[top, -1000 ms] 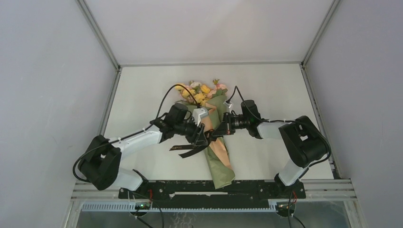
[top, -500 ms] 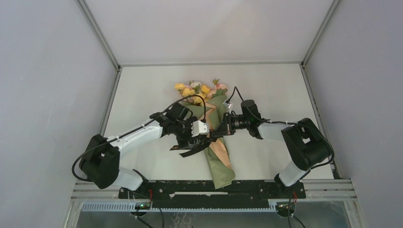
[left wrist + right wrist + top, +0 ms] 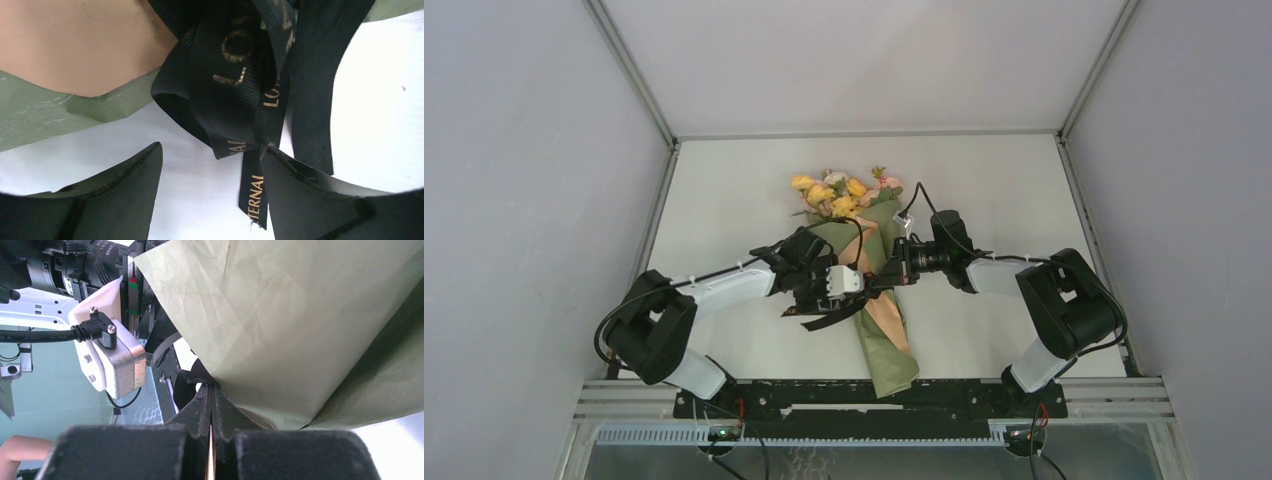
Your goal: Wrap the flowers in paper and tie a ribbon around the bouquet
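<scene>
Ribbon (image 3: 230,85): black, gold lettering. Paper (image 3: 280,315): olive green outside, fine crease lines; peach-orange lining. Flowers (image 3: 839,195): yellow, pink, cream, with green leaves. Table (image 3: 724,200): white. Walls (image 3: 524,200): pale grey. Arms (image 3: 724,288): white links, black joints.

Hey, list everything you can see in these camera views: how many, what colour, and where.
flowers: one bunch, yellow, pink and cream, at the far end of the bouquet, mid-table
paper: one sheet, olive green with peach-orange lining, wrapped around the stems, its lower end toward the arms
ribbon: one, black with gold lettering, around the wrap's waist, ends trailing left
table: one, white, under everything
walls: grey, on three sides
left hand: one, black, open, fingers either side of a ribbon end
right hand: one, black, shut, at the wrap's waist against the paper
</scene>
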Available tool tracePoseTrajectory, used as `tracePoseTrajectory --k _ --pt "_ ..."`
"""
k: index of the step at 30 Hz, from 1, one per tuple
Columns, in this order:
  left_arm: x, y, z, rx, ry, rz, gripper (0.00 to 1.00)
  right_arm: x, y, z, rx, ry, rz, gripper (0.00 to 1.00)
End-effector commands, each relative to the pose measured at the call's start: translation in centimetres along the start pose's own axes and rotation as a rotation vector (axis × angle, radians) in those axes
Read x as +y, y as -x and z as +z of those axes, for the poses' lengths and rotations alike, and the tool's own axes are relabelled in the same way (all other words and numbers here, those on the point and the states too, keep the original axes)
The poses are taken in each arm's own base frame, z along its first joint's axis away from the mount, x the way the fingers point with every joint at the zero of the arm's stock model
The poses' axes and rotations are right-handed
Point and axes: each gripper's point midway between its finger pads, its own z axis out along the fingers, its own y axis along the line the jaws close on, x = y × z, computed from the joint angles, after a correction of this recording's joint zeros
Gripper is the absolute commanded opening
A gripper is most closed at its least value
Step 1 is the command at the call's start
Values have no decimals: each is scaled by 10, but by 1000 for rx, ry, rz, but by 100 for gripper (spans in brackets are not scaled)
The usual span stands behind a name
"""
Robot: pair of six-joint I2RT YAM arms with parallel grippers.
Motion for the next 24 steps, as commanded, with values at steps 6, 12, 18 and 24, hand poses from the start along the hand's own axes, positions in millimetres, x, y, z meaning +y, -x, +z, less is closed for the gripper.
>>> tracePoseTrajectory --k 6,12,18,24 --pt "19 17 -4 -28 82 48 81 12 7 -1 -22 21 -81 0" --pt "4 47 -12 -108 12 27 44 12 8 -1 -24 18 -81 0" --pt "15 24 -17 -9 83 133 0 11 8 -11 -43 -68 -103 0" --pt "35 10 -25 59 178 161 0 5 7 -26 -31 -207 -114 0"
